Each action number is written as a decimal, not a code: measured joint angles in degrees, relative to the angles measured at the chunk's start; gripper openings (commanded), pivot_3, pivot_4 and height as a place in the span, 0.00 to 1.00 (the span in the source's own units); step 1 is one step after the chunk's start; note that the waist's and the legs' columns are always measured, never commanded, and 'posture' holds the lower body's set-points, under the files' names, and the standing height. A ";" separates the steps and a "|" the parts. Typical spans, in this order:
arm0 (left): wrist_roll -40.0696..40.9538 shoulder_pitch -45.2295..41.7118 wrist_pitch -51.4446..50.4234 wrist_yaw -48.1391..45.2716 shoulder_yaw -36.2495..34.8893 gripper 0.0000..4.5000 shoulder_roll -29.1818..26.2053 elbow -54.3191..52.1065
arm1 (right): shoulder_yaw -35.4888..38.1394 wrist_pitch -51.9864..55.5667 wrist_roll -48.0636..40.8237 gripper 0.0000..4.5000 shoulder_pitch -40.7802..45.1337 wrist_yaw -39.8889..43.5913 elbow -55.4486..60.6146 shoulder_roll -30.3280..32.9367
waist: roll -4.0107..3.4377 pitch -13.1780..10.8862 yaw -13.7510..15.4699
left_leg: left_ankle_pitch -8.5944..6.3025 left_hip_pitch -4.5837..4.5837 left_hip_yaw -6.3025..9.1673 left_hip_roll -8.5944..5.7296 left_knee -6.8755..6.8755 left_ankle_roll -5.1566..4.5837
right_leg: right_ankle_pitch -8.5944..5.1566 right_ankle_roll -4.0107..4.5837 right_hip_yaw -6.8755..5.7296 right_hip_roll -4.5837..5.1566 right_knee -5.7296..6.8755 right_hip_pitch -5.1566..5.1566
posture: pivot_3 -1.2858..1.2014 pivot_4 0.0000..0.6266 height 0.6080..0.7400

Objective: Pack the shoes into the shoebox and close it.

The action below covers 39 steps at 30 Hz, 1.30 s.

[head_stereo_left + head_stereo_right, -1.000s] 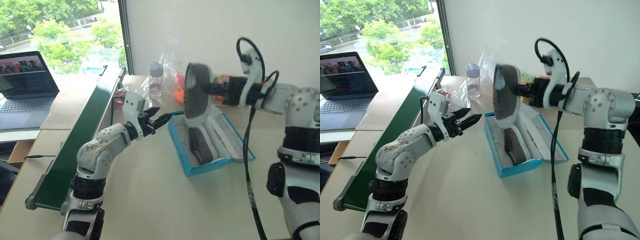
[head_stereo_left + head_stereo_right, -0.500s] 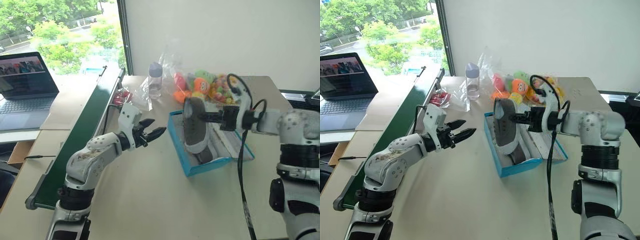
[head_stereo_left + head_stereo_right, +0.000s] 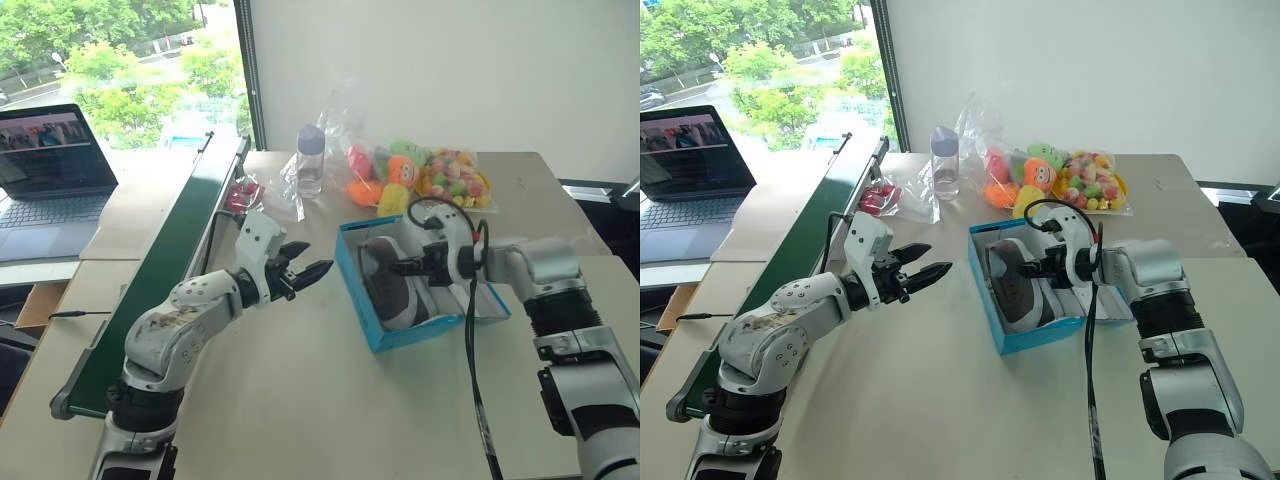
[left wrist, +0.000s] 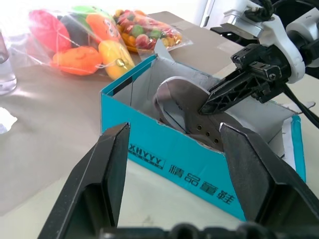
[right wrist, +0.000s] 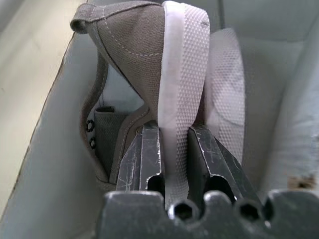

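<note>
Left eye view puts the shoebox (image 3: 372,318) right of the frame's centre on the pale tabletop (image 3: 300,400), its lid folded back toward the right. The right tool (image 3: 398,267) reaches into the box from the right, its two fingers clamped on the sole edge of a grey shoe (image 3: 388,283) that stands on its side within the white interior. In the right wrist view the fingers (image 5: 144,154) pinch the pale textured sole rim of that shoe, with the grey fabric upper to one side; a second pale sole (image 5: 227,94) lies just beside it, against the box wall, so both shoes are within the box.

The left tool (image 3: 305,272) hangs above the tabletop at the frame's centre left, well apart from the box, its fingers spread and holding nothing. In the left wrist view those fingers (image 4: 112,169) frame the blue wall of the box with its black lettering.

At the upper centre of the frame stands a clear bottle (image 3: 311,160), and to its right lies a clear bag of bright plush toys (image 3: 415,175). A long dark green board (image 3: 160,270) runs along the left side of the tabletop, and an open laptop (image 3: 50,180) sits at the upper left.
</note>
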<state>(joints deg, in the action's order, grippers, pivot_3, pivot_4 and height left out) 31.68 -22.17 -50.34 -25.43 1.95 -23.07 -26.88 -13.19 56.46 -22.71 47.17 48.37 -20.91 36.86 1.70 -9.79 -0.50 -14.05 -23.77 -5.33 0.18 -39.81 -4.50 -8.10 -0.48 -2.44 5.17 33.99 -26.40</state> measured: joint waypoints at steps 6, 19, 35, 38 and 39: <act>0.07 0.24 -1.33 3.21 -1.04 0.71 1.98 -0.65 | -6.01 -5.73 8.27 0.41 1.60 -0.23 0.24 -2.64 | 0.04 0.03 -0.02 | 0.01 0.20 0.00 0.00 -0.03 0.02 | 0.00 0.00 0.02 0.02 0.02 0.16 | 0.52 0.24 1.00; 0.79 -4.48 -3.86 -0.42 2.12 0.71 -0.43 -1.02 | 1.39 10.30 2.34 0.91 2.53 3.35 19.85 2.80 | -0.03 -0.03 0.64 | 0.00 -0.05 0.00 0.00 0.01 0.02 | 0.25 0.42 0.00 0.04 0.03 -0.13 | 0.52 0.24 1.00; -3.76 -17.85 5.34 -21.12 14.13 0.71 -4.37 14.32 | 32.86 33.23 -13.06 0.17 -22.63 2.43 50.96 20.02 | 0.02 -0.05 2.13 | -0.08 -0.12 0.17 -0.10 -0.01 -0.09 | -0.16 -0.06 -0.16 0.15 -0.02 -0.04 | 0.52 0.24 1.00; -4.52 -20.33 5.77 -24.58 14.51 0.71 -5.73 17.22 | 42.45 35.52 -16.66 0.01 -32.11 1.95 55.19 20.75 | 0.02 -0.05 2.46 | -0.09 -0.11 0.07 -0.10 -0.02 -0.11 | -0.16 -0.08 -0.08 0.14 -0.03 -0.05 | 0.52 0.24 1.00; -4.56 -21.28 5.78 -25.43 14.67 0.82 -5.67 17.97 | 45.28 35.59 -17.63 0.00 -34.85 1.41 56.37 20.63 | 0.02 -0.05 2.41 | -0.10 -0.10 0.06 -0.11 -0.03 -0.12 | -0.16 -0.09 -0.04 0.15 -0.05 -0.04 | 0.52 0.24 1.00</act>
<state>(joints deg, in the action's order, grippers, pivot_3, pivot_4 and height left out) 27.12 -43.45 -44.55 -50.86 16.62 -28.74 -8.91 32.10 92.05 -40.33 12.32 49.79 35.47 57.49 1.72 -9.84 1.91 -14.15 -23.87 -5.27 0.07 -39.84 -4.62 -8.26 -0.57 -2.47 5.32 33.94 -26.44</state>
